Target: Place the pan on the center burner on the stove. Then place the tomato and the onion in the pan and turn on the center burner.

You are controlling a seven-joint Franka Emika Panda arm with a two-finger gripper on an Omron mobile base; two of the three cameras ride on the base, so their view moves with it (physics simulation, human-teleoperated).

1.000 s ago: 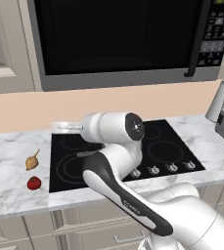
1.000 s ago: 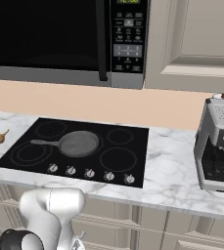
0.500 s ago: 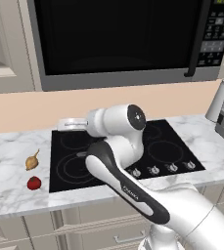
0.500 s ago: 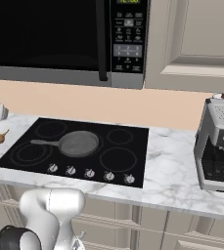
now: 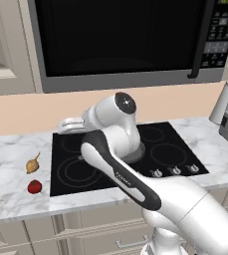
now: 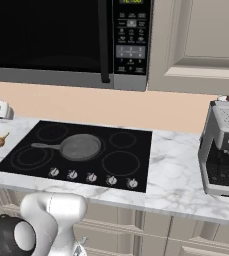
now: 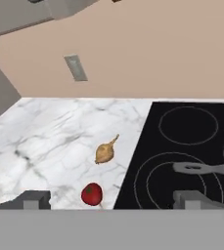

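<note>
Pan sits on the center burner of the stove, handle pointing left over the left-front ring; first step of the task looks done. Pan is empty.

Tomato and onion lie on the marble worktop left of the cooktop, well apart from the pan. Onion is farther back, stem tip angled toward the stove; tomato is nearer the front edge, close to the onion but not touching it. In the left base view the onion and tomato show in the same arrangement.

Step in hand, as judged: fetch the first vegetable. The tomato sits lower in the hand view, nearer the fingertips, so it seems the likelier first pick. To do it well: centre the claw over the ball before descending, straddle it at its widest part and close gently so it does not roll out. Keep clear of the onion on the way down. Carry high enough to pass the pan rim.

Claw: jaws wide open, nothing between them, above the worktop's front edge.

Arm pose: upper links swing left across the cooktop, the hand reaching out high above the stove's front-left corner.
</note>
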